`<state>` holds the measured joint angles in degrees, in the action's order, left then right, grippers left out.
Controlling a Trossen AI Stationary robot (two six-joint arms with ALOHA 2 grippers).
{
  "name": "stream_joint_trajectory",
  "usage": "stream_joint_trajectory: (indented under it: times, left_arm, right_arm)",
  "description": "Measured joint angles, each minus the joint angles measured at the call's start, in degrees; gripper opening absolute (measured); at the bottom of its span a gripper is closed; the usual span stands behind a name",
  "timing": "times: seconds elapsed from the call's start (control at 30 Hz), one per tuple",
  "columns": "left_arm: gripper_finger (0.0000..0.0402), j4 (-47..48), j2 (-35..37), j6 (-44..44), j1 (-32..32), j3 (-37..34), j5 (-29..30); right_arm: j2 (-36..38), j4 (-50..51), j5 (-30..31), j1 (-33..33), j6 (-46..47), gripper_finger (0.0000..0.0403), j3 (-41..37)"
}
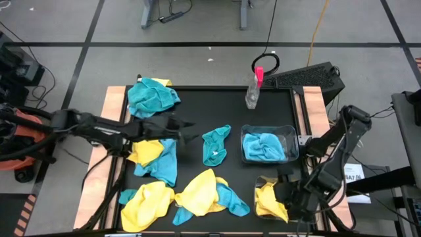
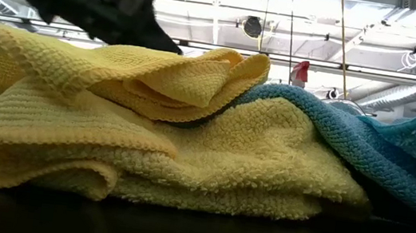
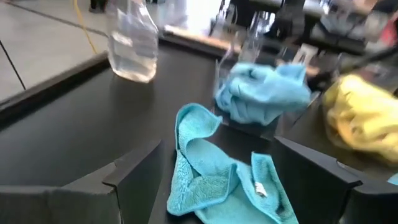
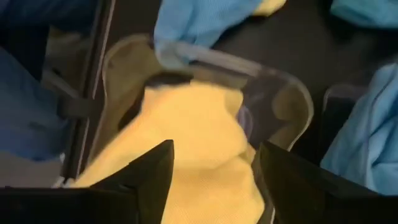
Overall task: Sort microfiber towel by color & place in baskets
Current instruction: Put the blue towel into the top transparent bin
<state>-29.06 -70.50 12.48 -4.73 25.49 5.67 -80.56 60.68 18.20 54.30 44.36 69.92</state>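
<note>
Two clear baskets are set at the table's right side: the farther basket (image 1: 293,135) is filled with a blue towel (image 1: 263,147), and the nearer basket (image 4: 292,93) holds a yellow towel (image 4: 193,149). The right gripper (image 4: 214,168) is held just above that yellow towel, fingers apart and clamped on nothing. The left gripper (image 3: 205,180) is poised with fingers spread over a teal towel (image 3: 211,168) lying mid-table beside the blue-filled basket.

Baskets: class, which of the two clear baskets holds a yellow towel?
The basket under the right gripper, at the table's near edge; it holds a yellow towel. The other basket holds a blue towel.
</note>
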Motion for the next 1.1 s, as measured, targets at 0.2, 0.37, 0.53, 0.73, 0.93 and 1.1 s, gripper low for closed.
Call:
stream_joint_trajectory:
  times: [0.2, 0.37, 0.53, 0.73, 0.93, 1.1]
  left_arm:
    - [0.0299, 3.2, -14.5, -3.9, 0.0, 10.0, -1.0]
    - [0.0299, 5.0, -23.8, -5.6, -1.6, 18.1, 1.7]
    - [0.0299, 14.7, -30.6, -7.0, -3.8, 26.6, 3.2]
    - [0.0299, 22.8, -38.3, -7.0, -5.8, 34.4, -2.4]
    - [0.0295, 29.4, -45.0, -7.0, -6.3, 40.4, -6.3]
    - [0.0223, 30.6, -46.6, -7.9, -6.0, 42.6, -7.2]
  right_arm:
    - [1.0, 1.5, 1.4, 0.1, 0.9, 0.0275, 1.0]
    - [1.0, 3.4, 2.6, 0.2, 3.7, 0.0288, 1.0]
    - [1.0, 3.3, 3.0, 0.9, 5.5, 0.0288, 1.0]
    - [1.0, 3.2, 5.9, 2.6, 6.0, 0.0288, 1.0]
    - [1.0, 3.0, 8.1, 3.5, 6.3, 0.0288, 1.0]
    - [1.0, 2.9, 9.5, 3.8, 6.6, 0.0288, 1.0]
